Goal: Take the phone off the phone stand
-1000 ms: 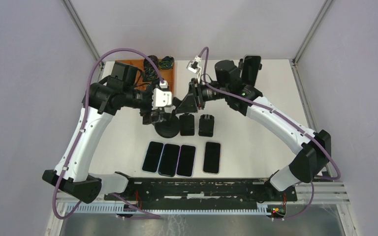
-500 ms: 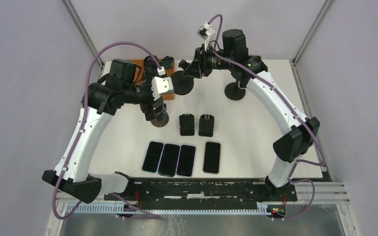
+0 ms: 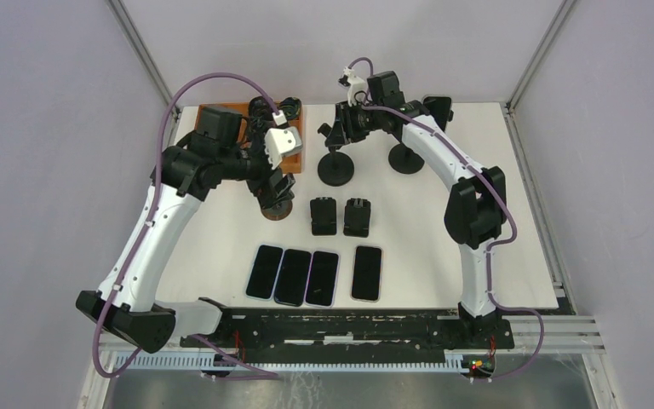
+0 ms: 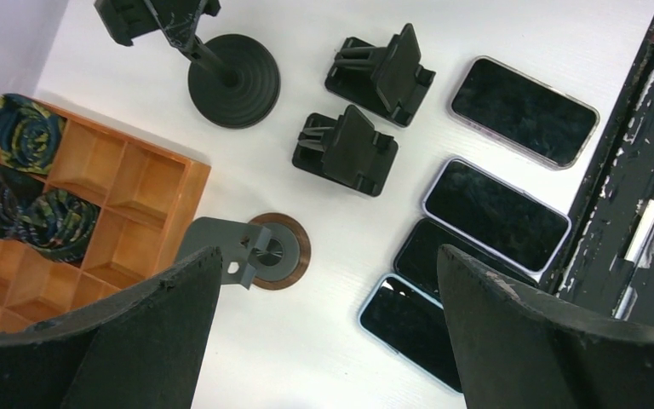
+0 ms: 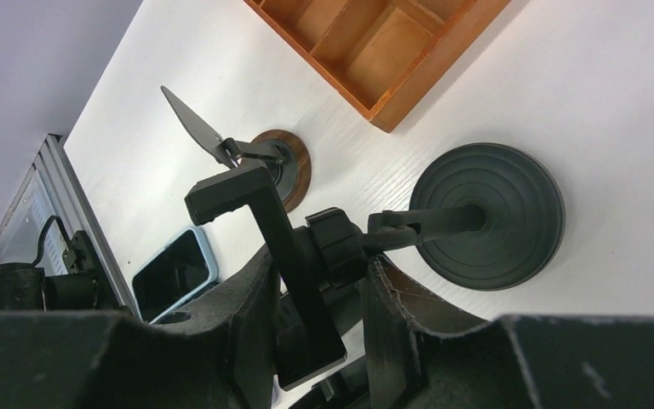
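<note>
While the right hand clamps an empty black stand by its neck, apparently keeping it upright, the left hand hangs spread and empty. One phone seems mounted on the far-right stand.

L arm goes up from its base at 7 o'clock toward 12, elbow bent, forearm running to 3. Wrist is turned down and the left gripper hangs w/ jaws spread wide, both fingers at the view's lower edge. R arm stands up from its base at 5 o'clock, elbow near 3, forearm reaching to 11. Wrist aims at 9, right gripper w/ jaws part-closed, clamped on the neck of a phone stand.
</note>
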`<action>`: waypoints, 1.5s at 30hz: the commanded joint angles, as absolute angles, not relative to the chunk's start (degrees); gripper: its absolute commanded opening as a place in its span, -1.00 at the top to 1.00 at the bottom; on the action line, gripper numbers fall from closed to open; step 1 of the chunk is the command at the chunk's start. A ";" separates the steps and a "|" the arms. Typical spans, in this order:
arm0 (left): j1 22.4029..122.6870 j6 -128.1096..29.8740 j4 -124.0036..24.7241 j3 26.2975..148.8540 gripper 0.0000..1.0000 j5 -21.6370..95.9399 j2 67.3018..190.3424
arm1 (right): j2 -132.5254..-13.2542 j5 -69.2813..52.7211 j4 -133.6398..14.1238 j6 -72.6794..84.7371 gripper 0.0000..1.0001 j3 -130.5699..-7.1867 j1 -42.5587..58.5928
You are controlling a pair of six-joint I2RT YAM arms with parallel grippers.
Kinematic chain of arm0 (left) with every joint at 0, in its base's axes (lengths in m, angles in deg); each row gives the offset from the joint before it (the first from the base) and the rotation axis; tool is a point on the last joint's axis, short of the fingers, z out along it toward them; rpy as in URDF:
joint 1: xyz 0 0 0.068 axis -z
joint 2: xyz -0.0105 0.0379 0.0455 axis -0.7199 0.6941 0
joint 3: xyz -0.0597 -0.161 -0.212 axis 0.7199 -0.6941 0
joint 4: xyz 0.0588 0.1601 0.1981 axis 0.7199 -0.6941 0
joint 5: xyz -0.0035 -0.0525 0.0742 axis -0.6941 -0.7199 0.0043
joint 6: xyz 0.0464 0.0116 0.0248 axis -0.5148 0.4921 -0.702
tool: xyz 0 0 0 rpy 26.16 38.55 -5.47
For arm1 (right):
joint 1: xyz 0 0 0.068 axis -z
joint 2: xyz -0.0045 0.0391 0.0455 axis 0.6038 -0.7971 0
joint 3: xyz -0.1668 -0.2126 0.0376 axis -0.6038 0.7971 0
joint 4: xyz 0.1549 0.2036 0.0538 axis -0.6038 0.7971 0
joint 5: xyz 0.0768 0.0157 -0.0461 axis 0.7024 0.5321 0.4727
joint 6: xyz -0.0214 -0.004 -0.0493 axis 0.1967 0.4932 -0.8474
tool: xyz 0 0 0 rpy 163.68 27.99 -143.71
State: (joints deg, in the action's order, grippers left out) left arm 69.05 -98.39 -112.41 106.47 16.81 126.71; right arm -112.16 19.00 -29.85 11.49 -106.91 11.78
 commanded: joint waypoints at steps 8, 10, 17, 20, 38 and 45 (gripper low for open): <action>69.15 -86.54 -105.71 106.31 -1.00 19.14 125.44 | -114.10 22.18 -39.67 13.02 1.00 -109.17 13.03; 69.16 -86.36 -105.69 105.91 -1.00 19.52 125.25 | -114.57 24.34 -42.47 15.97 1.00 -108.96 13.76; 69.13 -82.84 -103.01 104.58 -1.00 24.83 123.89 | -118.08 27.28 -43.04 20.11 0.30 -112.02 14.88; 69.11 -82.25 -102.86 104.45 -1.00 24.62 123.53 | -117.55 27.38 -42.66 19.08 0.10 -112.26 15.00; 69.08 -78.84 -101.68 109.79 -1.00 31.65 122.11 | -97.32 16.19 -39.78 11.61 -0.96 -107.77 16.14; 69.07 -79.24 -100.34 112.62 -1.00 37.69 121.02 | -79.81 10.01 -42.15 7.84 -0.96 -94.20 18.64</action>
